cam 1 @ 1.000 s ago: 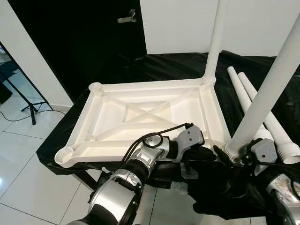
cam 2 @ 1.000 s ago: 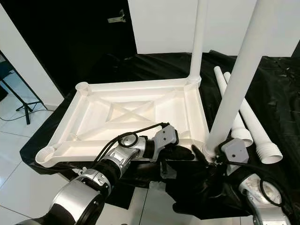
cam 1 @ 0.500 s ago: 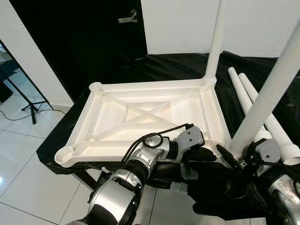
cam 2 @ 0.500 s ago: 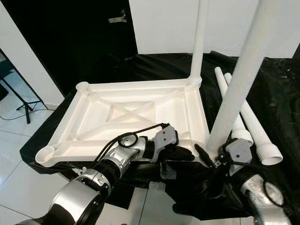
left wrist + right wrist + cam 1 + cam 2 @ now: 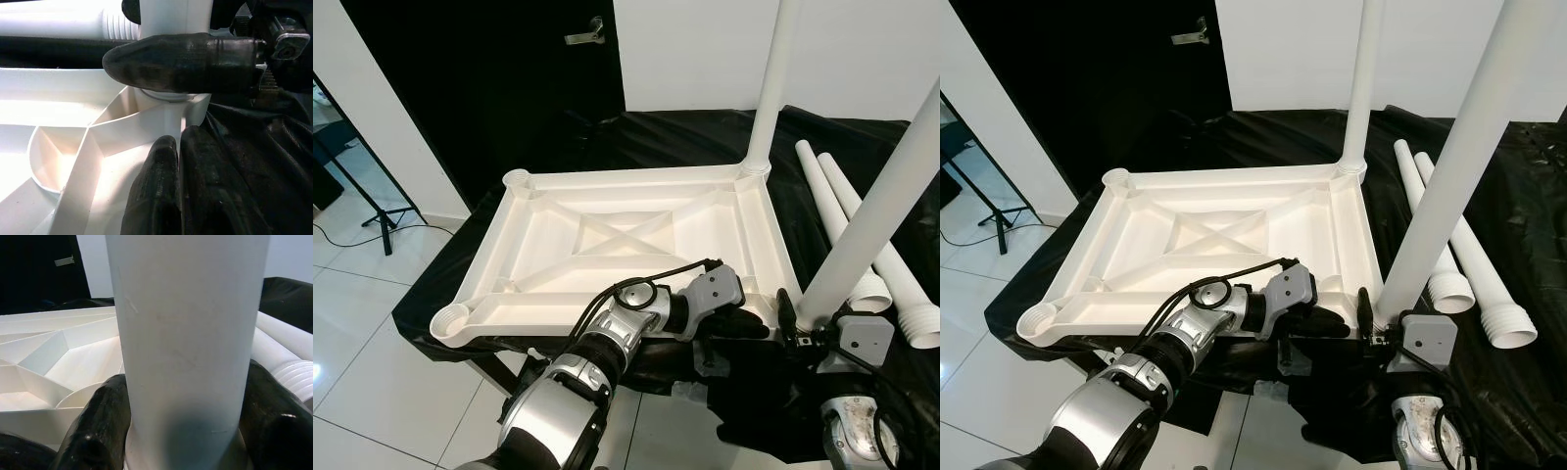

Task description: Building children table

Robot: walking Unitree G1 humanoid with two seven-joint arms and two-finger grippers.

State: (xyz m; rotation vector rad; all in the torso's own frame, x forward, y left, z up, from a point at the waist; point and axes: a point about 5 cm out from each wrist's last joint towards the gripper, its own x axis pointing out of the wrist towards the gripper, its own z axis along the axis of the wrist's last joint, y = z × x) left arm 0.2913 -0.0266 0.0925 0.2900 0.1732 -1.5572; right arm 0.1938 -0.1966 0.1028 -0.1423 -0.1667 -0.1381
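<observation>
An upturned white ribbed plastic tabletop (image 5: 607,245) is laid on black cloth (image 5: 666,137). A tall white plastic leg (image 5: 881,206), upright in its near right corner socket, is grasped by the right gripper (image 5: 188,431). The corner rim is pinched by the left gripper (image 5: 168,117).

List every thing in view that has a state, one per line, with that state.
table top: upside down on the black-draped surface, ribs facing up.
far leg: upright in its corner socket.
near leg: upright in the near corner socket.
two spare legs: lying loose on the black cloth.
left gripper: shut, at the near corner.
right gripper: shut on near leg.
door: closed.
</observation>
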